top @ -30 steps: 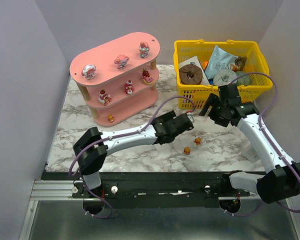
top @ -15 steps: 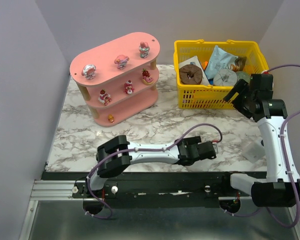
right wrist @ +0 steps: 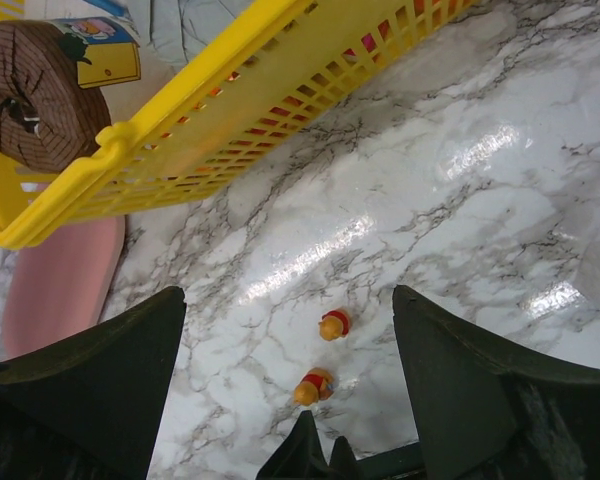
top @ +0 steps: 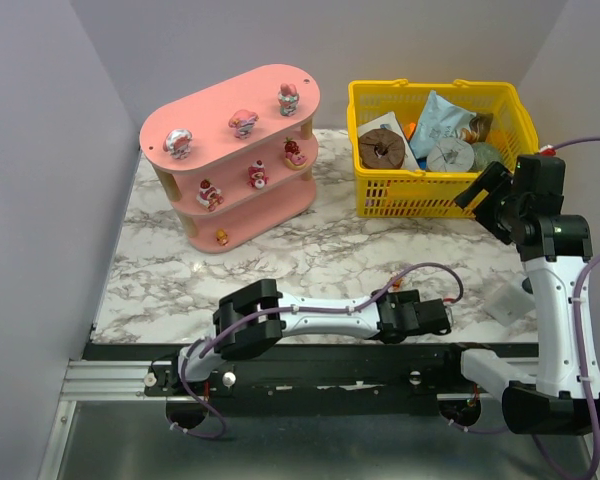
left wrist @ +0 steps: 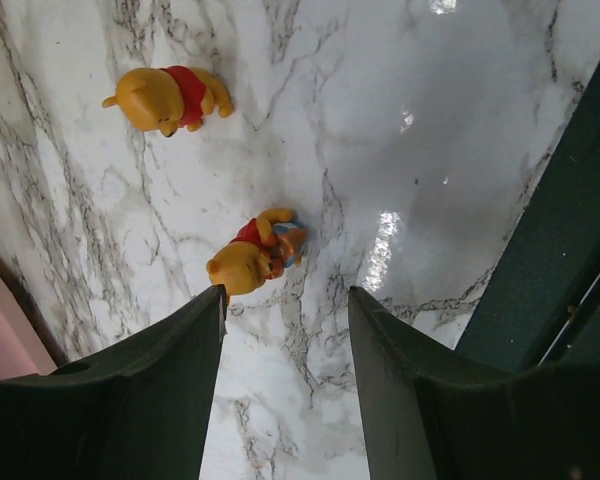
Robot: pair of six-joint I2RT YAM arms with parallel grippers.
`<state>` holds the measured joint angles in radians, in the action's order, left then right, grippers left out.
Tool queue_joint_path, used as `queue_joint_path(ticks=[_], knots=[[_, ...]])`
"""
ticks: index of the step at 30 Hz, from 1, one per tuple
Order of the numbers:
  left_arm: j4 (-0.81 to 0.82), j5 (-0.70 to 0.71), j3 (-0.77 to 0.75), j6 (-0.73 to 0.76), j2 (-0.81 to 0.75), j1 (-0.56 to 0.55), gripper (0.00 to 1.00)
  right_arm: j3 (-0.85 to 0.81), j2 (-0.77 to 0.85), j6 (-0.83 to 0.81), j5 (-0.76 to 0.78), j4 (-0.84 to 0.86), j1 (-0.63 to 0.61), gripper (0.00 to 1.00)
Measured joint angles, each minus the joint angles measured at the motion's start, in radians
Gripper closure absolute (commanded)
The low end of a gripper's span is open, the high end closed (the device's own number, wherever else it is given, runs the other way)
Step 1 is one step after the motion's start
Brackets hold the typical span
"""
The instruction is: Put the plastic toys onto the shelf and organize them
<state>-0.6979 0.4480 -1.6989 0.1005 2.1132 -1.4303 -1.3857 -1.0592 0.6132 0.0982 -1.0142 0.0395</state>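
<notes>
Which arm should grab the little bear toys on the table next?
Probably left. The left gripper hangs open right over one bear toy, while the right gripper is away by the yellow basket.

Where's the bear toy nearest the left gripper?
Left wrist view: the bear toy lies on the marble beyond the open left gripper, second bear farther off.

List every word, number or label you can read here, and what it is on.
No text can be read.
Packet label in the yellow basket: printed picture, lettering too blurred.
Blue packet: print too small.
Toys and shelf: no lettering shows.
</notes>
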Motion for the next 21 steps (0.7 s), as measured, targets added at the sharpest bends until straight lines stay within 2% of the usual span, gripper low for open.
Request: queue_joint_path(ticks=[6,16,21], knots=[[-0.033,-0.009,-0.028,-0.011,0.043,-0.011,0.39,-0.008,-0.003,0.004,0.001,-0.031,0.000,0.08],[-0.080,0.039,-0.059,-0.024,0.104,-0.011,0.39,-0.164,-0.048,0.006,0.008,-0.053,0.000,0.06],[-0.091,0.064,-0.068,-0.025,0.104,-0.012,0.38,-0.191,-0.067,0.006,0.010,-0.058,0.000,0.06]])
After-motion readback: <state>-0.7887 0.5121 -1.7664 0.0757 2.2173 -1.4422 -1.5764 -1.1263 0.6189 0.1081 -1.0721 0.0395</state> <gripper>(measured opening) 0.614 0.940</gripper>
